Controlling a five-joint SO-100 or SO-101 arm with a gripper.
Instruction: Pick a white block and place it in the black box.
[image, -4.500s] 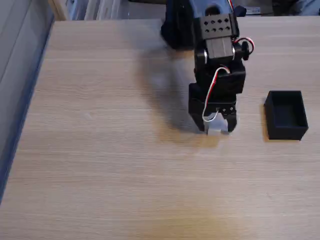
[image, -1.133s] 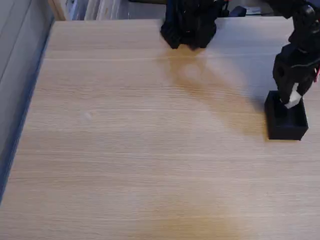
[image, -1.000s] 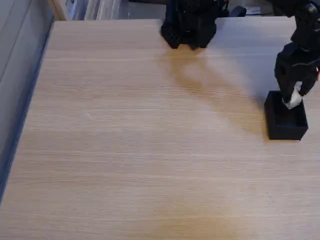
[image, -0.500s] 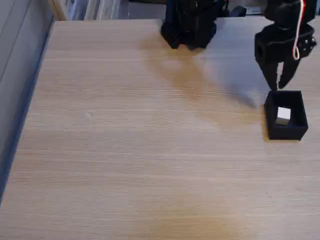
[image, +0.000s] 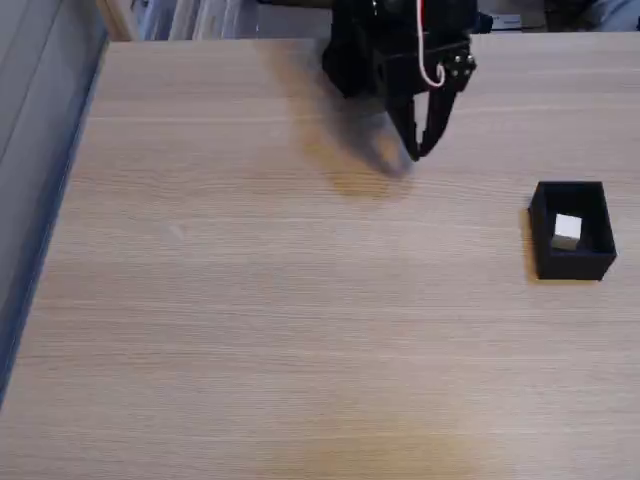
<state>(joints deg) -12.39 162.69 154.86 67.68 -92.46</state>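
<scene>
In the fixed view the black arm (image: 400, 40) stands at the far edge of the table (image: 250, 300), near the middle of that edge, folded back close over its own base. A white and red cable loops down across the front of the wrist. The gripper (image: 422, 148) points down and toward the camera, its tips hanging above the wood with a soft shadow just to the left below them. The two fingers (image: 437, 115) taper together so that their tips meet or nearly meet, and nothing sits between them; the picture is slightly blurred there, so a thin gap cannot be ruled out.

The black box (image: 572, 229) stands on the table well to the right of the gripper and nearer the camera, close to the right edge of the picture, upright with its open top facing up. The white block (image: 566, 231) lies inside it on the floor, near the centre, clear of the gripper.
</scene>
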